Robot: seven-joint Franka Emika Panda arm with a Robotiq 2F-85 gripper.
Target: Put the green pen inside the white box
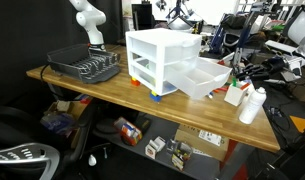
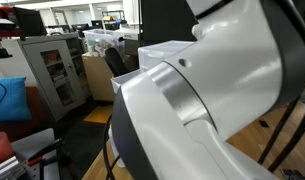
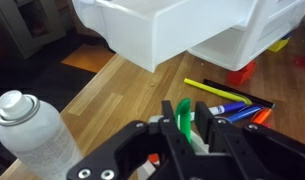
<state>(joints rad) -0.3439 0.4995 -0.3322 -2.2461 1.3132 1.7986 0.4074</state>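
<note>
In the wrist view my gripper [image 3: 185,108] is partly open around the green pen [image 3: 184,120], which stands upright between the two black fingers, above the wooden table [image 3: 102,95]. The white box [image 3: 177,30] is ahead and above in that view, next to the white drawer cabinet [image 3: 277,25]. In an exterior view the white box sits on the table against the cabinet. I can make out the gripper in only one exterior view.
A white bottle [image 3: 32,135] stands close to the gripper; it also shows in an exterior view [image 1: 252,105]. Yellow [image 3: 217,88], blue [image 3: 230,106] and orange [image 3: 258,115] pens lie on the table. A black dish rack [image 1: 84,66] sits at the far end. The robot arm [image 2: 222,90] blocks an exterior view.
</note>
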